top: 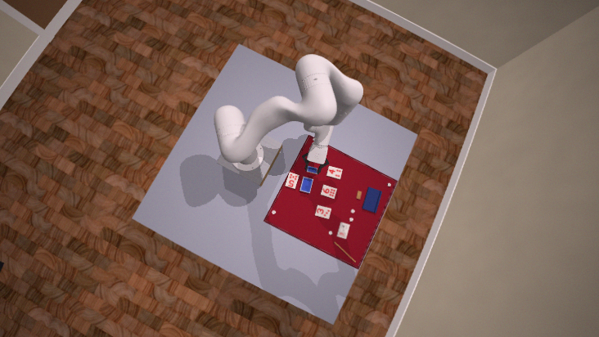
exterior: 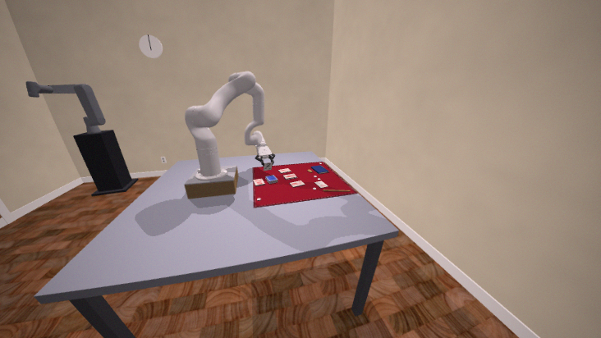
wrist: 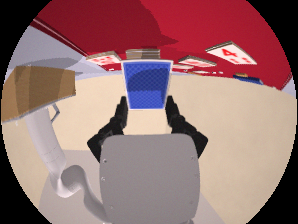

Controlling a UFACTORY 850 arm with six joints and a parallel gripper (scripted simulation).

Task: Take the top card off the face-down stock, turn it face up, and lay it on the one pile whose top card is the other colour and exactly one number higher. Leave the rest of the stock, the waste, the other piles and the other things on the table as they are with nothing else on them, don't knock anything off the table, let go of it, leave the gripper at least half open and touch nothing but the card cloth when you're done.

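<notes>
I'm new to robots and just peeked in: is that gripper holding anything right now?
Gripper: closed on a blue-backed card, gripped between its two fingers.
</notes>
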